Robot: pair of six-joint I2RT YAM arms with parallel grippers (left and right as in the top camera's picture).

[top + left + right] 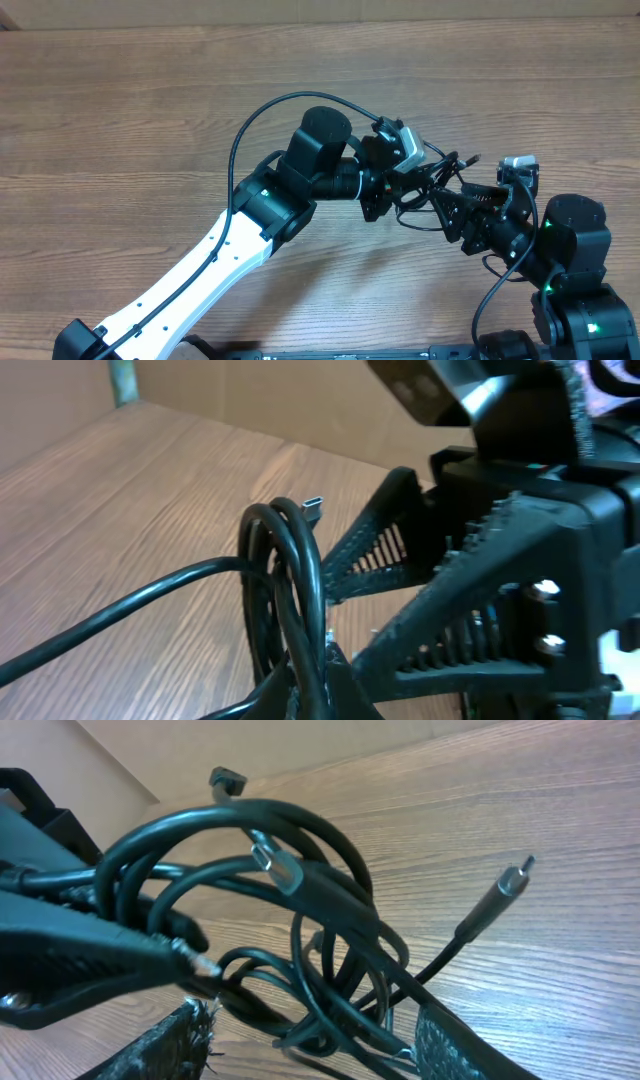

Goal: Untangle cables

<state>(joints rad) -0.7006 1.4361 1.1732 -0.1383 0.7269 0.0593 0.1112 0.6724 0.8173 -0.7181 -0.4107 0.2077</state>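
The cables (441, 176) are a tangle of thin black loops held above the wooden table between my two grippers. My left gripper (415, 186) is shut on the bundle; the left wrist view shows the loops (290, 580) rising out of its pinched tips (325, 665). My right gripper (310, 1045) stands open around the lower loops (330, 970), one finger on each side, and the right pad (450, 1045) touches a strand. Loose plug ends (503, 887) stick out to the right and at the top (228, 782).
The bare wooden table (150, 100) stretches left and back. The left arm's own thicker black cable (250, 125) arches over its wrist. In the left wrist view the right gripper's ribbed fingers (470, 550) sit close to the bundle.
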